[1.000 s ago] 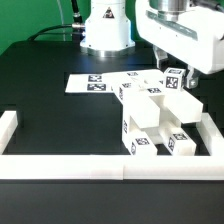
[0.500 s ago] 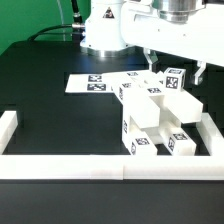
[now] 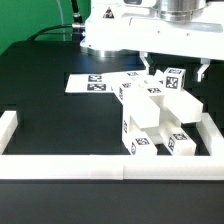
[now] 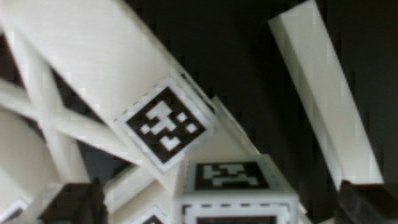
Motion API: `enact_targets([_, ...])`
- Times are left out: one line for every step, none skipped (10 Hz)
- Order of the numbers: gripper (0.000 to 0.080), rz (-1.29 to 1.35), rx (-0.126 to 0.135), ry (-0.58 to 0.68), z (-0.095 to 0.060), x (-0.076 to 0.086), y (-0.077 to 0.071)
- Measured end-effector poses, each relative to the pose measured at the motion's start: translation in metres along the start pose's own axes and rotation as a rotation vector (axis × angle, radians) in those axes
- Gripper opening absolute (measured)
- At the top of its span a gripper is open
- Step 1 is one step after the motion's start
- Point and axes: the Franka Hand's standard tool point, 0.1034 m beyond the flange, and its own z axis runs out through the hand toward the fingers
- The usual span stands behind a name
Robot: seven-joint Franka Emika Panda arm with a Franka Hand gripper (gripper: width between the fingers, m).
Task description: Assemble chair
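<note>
- Black table (image 3: 50,115), with a white rail (image 3: 110,165) running along the near edge and turning up both sides, so the work area is boxed in
- The marker board (image 3: 95,83) lies flat further back, toward the exterior view's left, and the robot base (image 3: 105,30) stands beyond it
- The chair (image 3: 150,115) is white pieces already joined together, lying over at the exterior view's right, tucked into the rail's corner; the nearest blocks sit just beside the rail, and I cannot tell whether they touch it
- Slabs and bars join one another at angles, with tags (image 3: 140,148) showing on the near ends
- The far side of the chair overlaps the marker board's right end in the exterior view
- A tagged top block (image 3: 176,78) stands up above the rest
- The claw (image 3: 177,70) hangs right over the chair, spread wide, with its fingers (image 3: 150,67) one to each side of that top block
- Wrist view: a tagged bar end (image 4: 228,178) sits in the gap between the two dark fingers, with a long slanted piece (image 4: 107,70) crossing beside it
- Nothing is pinched; whether a finger brushes a piece, I cannot tell
</note>
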Motion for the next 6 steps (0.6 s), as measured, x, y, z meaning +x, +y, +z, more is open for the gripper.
enact_targets([0.0649,0.001,0.000,0.000,-0.0001,0.0003,0.0005])
enact_targets([0.0649,0.015,0.000,0.000,-0.0001,0.0003,0.0005])
enact_targets([0.0537,0.015,0.000,0.000,0.0001,0.0003,0.0007])
enact_targets([0.0537,0.028,0.000,0.000,0.0002,0.0002,0.0007])
enact_targets([0.0354,0.047,0.000,0.000,0.0003,0.0002,0.0007])
enact_targets([0.0354,0.046,0.000,0.000,0.0003,0.0002,0.0008])
